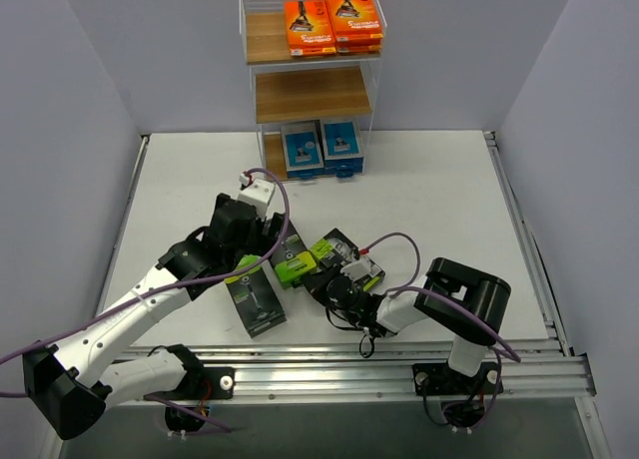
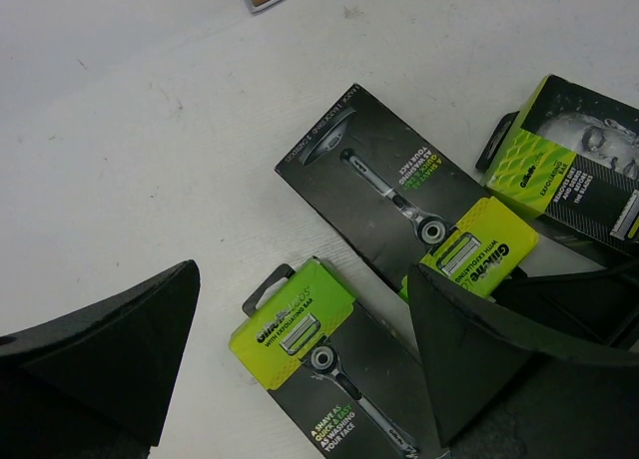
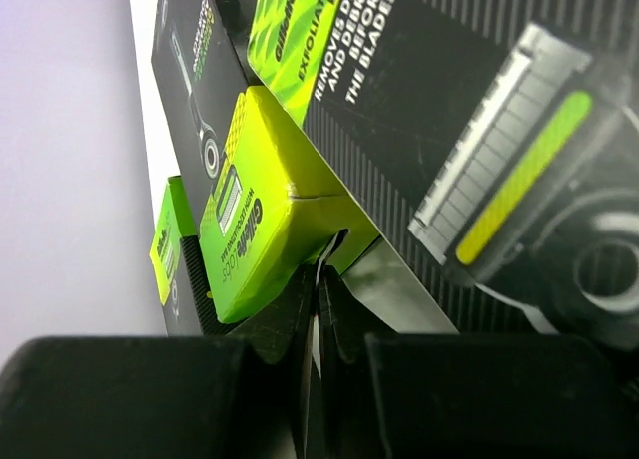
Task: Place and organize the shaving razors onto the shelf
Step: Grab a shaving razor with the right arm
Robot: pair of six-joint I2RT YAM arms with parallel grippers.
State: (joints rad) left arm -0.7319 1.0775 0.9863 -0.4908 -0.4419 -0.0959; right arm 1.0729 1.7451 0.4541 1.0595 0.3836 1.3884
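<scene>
— How do our arms sit?
— We stretch the left arm forward, left gripper (image 2: 302, 274) spread wide over black razor packs (image 2: 369, 190) on the table (image 1: 439, 190). We bend the right arm inward, right gripper (image 3: 319, 271) pressed together at a lime top (image 3: 250, 210).
— Our shelf (image 1: 312, 95)?
— Orange packs (image 1: 332, 20) on top, blue packs (image 1: 321, 145) at the bottom.

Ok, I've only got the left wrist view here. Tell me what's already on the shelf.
Observer: The top tier of the shelf holds orange packs, in two piles side by side.
Operator: Go on, the lower tiers.
Observer: Blue packs sit on the bottom tier; the middle board holds none.
Operator: Now give me the right tool.
Observer: The right tool is shut, its tips beside the lime end of a black pack; I can't tell whether it pinches anything.
</scene>
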